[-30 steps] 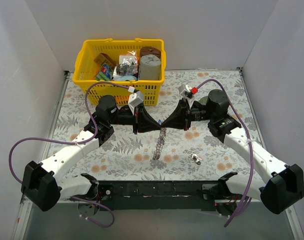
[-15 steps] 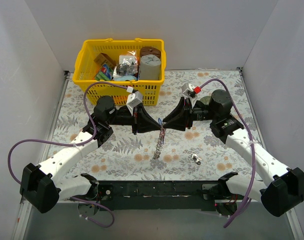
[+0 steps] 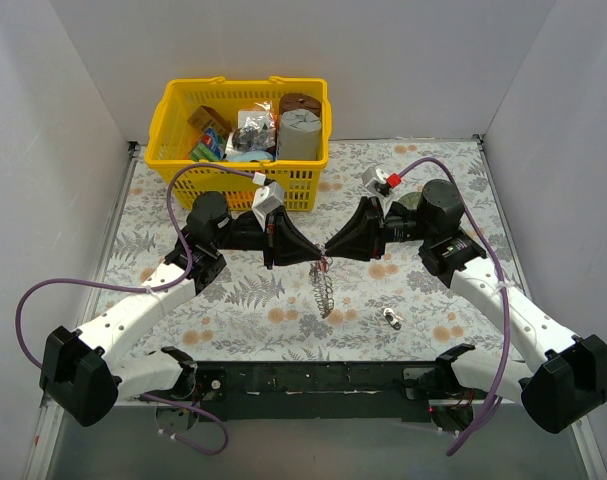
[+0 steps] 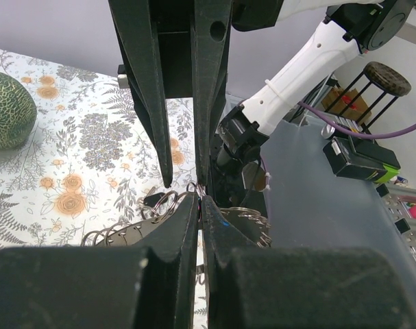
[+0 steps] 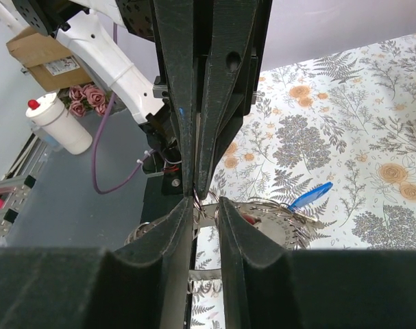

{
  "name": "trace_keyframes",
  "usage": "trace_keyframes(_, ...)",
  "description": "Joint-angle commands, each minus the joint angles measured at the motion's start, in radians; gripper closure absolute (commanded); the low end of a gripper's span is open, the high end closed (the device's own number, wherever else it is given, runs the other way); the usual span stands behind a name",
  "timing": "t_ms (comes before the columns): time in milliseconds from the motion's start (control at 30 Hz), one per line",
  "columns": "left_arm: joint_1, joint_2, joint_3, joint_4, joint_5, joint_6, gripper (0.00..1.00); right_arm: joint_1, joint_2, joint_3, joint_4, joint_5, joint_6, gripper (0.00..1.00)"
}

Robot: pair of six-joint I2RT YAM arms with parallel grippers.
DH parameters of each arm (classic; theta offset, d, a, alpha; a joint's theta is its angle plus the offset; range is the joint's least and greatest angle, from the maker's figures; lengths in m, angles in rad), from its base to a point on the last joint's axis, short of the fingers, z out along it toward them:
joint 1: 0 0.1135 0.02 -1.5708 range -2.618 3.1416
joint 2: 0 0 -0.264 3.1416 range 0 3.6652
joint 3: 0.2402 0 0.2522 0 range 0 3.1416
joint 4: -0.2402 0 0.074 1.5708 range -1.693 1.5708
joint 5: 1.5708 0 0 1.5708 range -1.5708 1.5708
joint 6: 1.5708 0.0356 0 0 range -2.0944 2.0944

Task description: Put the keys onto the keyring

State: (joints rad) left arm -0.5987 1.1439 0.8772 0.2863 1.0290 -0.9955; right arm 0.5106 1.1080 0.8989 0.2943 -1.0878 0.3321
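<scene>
The keyring, a flat toothed silver ring carrying small wire rings, hangs edge-on between the two grippers where they meet tip to tip above mid-table. My left gripper is shut on it; in the left wrist view the fingertips of the left gripper pinch a small ring at the rim of the keyring. My right gripper has its jaws a little apart, and the band of the keyring crosses the gap. A blue key and a red key head hang on it. Another key lies on the cloth.
A yellow basket full of odds and ends stands at the back, just behind the left wrist. A round greenish lump lies on the floral cloth behind the right arm. Purple cables loop off both arms.
The right gripper's jaws have parted from shut and come part of the way back. It has shifted a little left, and the keyring's lower end has swung right. The left gripper stays shut.
</scene>
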Motion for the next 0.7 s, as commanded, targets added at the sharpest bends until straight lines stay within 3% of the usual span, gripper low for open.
trace_keyframes(0, -0.001, -0.049, 0.02, 0.054, 0.006, -0.009, 1.0, -0.003, 0.003, -0.014, 0.042, -0.035, 0.01, 0.71)
trace_keyframes(367, -0.003, -0.039, 0.022, 0.067, 0.017, -0.029, 1.0, 0.0, 0.012, -0.02, 0.072, -0.058, 0.03, 0.81)
trace_keyframes(667, -0.006, -0.029, 0.023, 0.076, 0.019, -0.04, 1.0, 0.011, 0.027, -0.021, 0.082, -0.06, 0.042, 0.99)
